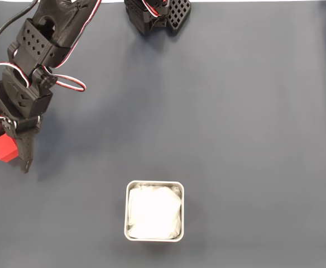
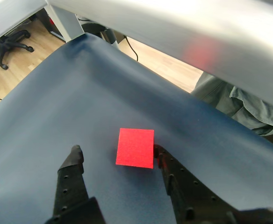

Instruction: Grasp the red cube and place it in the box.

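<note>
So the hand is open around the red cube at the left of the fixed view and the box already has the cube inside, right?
No. The box holds just its white lining in the fixed view; the red cube sits on the cloth at the left, between the open fingers of the hand, as the wrist view shows.

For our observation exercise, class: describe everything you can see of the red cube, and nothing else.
The red cube is small, bright red and plain, with matte, unmarked faces and crisp edges. It rests flat on the dark blue cloth, near the left edge in the fixed view, far from the box. In the wrist view it lies between the open jaws of the gripper, its right side against or very near one jaw, with a clear gap to the other.
</note>
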{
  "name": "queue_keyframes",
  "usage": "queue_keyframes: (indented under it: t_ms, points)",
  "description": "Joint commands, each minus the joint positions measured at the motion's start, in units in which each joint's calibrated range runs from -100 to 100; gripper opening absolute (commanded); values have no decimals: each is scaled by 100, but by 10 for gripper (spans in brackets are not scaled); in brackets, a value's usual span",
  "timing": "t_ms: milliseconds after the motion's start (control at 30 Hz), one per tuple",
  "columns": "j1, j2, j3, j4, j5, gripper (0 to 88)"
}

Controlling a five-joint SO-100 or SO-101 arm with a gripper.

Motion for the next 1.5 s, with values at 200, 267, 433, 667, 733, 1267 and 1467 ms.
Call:
queue_keyframes:
  t_ms: [200, 267, 433, 667, 733, 1267, 1467]
  points:
    - [-80, -17, -240, -145, -15, 328]
    - [-88, -8, -240, -145, 10, 296]
    - [-109, -8, -240, -145, 39, 222]
    - [-116, 18, -249, -145, 137, 145]
    - [-116, 27, -258, -145, 176, 128]
    - [-123, 18, -350, -96, 186, 86]
    - [-180, -190, -350, 27, 205, 87]
